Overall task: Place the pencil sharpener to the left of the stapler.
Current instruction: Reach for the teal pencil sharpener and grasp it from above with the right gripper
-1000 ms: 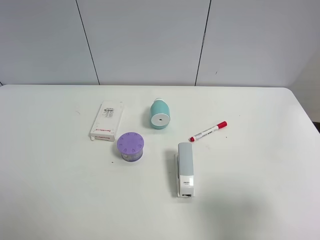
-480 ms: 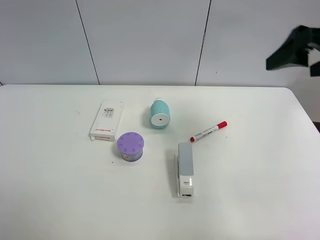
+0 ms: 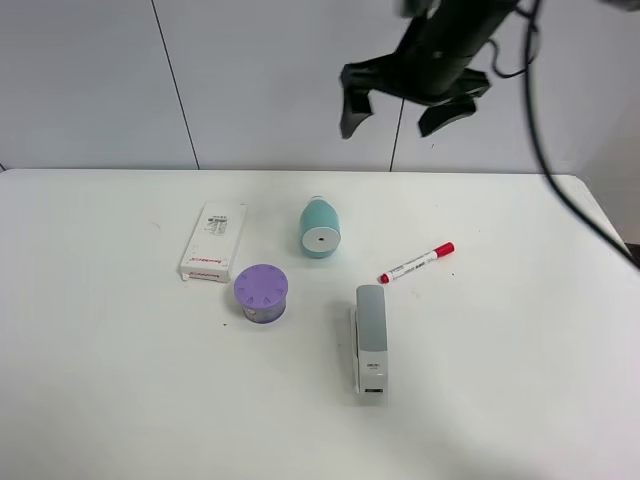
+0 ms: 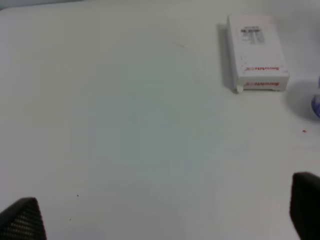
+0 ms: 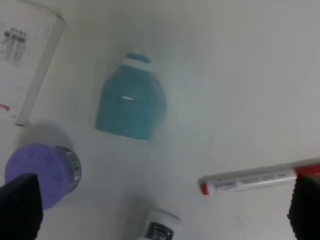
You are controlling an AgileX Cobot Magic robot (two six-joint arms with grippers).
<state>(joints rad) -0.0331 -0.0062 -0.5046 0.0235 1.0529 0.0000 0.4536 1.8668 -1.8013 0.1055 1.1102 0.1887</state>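
In the high exterior view, the right claw (image 3: 397, 112) has swung in from the far right edge of the picture. It now hangs high over the back of the white table (image 3: 120, 380), with its fingers spread apart. Nothing on the table has moved. The small teal pencil sharpener (image 3: 320, 229) lies on its side, white face toward the camera, beyond the long grey and white stapler (image 3: 370, 338) and slightly to its left. It is well apart from the stapler, so the task is not yet done. A purple round tub (image 3: 262, 293), a white flat box (image 3: 213, 241) and a red-capped marker (image 3: 416, 262) lie around them.

In the left wrist view, the left claw (image 4: 164, 216) is held open over bare table. Only the white flat box and a sliver of the purple round tub are ahead of it, and no task object is near.

In the right wrist view, the pencil sharpener (image 5: 131, 105) sits between the parted fingertips (image 5: 20, 206), well below them. The stapler's end (image 5: 160, 227) and the marker (image 5: 255, 178) are nearby.

The approach looks freshly begun. The right claw is still swinging in toward the pencil sharpener, with the descent and grasp likely next.
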